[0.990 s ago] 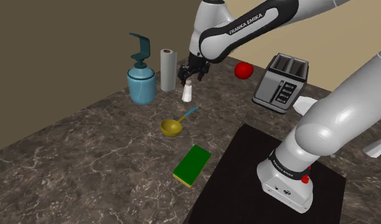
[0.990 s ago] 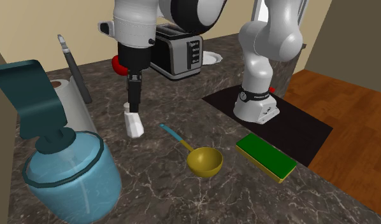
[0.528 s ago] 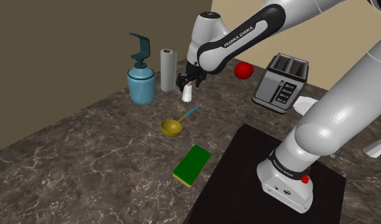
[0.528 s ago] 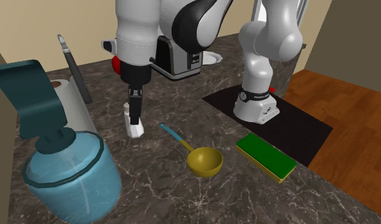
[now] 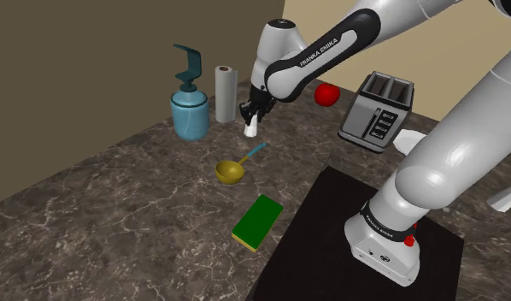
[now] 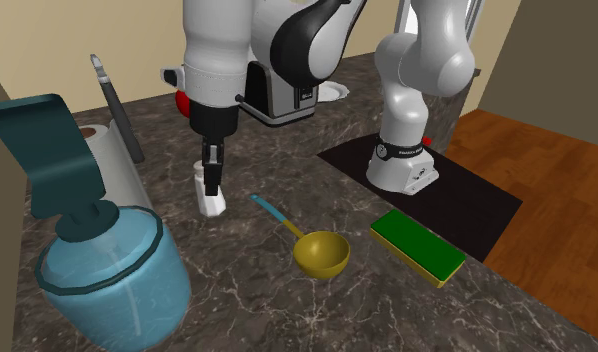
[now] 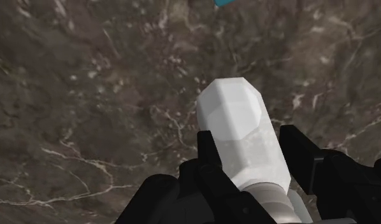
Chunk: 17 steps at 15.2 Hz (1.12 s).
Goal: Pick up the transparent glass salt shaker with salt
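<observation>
The salt shaker [image 5: 252,130] is a small white bottle standing upright on the dark marble counter [image 5: 117,197], between the paper towel roll and the toaster. My black gripper [image 5: 254,116] comes down over it from above. In the second exterior view the gripper [image 6: 212,178] covers the shaker's [image 6: 214,203] upper part, while its base rests on the counter. In the wrist view the shaker [image 7: 230,108] sits between the two fingers, which stand open around it; the gripper [image 7: 248,135] is not yet shut on it.
A teal soap dispenser [image 5: 190,107] and a paper towel roll [image 5: 225,92] stand just beyond the shaker at the shoulder view's left. A yellow scoop [image 5: 231,171] with a blue handle and a green sponge [image 5: 257,221] lie nearer. Toaster [image 5: 378,109] and red fruit [image 5: 327,94] sit to the right.
The gripper came down from above the shaker until its fingers stood around it, but the fingers have not yet closed onto the shaker's sides. The shaker has stayed on the counter.
</observation>
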Each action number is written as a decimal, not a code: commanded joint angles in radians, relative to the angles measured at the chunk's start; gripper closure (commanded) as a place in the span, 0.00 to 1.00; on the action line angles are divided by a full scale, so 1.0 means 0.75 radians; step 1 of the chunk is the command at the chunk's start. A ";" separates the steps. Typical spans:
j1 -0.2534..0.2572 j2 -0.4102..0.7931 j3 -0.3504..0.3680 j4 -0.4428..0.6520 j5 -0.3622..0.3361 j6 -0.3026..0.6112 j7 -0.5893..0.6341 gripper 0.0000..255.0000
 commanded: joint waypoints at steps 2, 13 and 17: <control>0.000 0.001 0.000 -0.001 0.000 0.000 0.000 1.00; 0.013 -0.116 -0.006 0.060 0.059 -0.174 -0.053 1.00; 0.018 -0.158 -0.010 0.095 0.077 -0.251 -0.070 1.00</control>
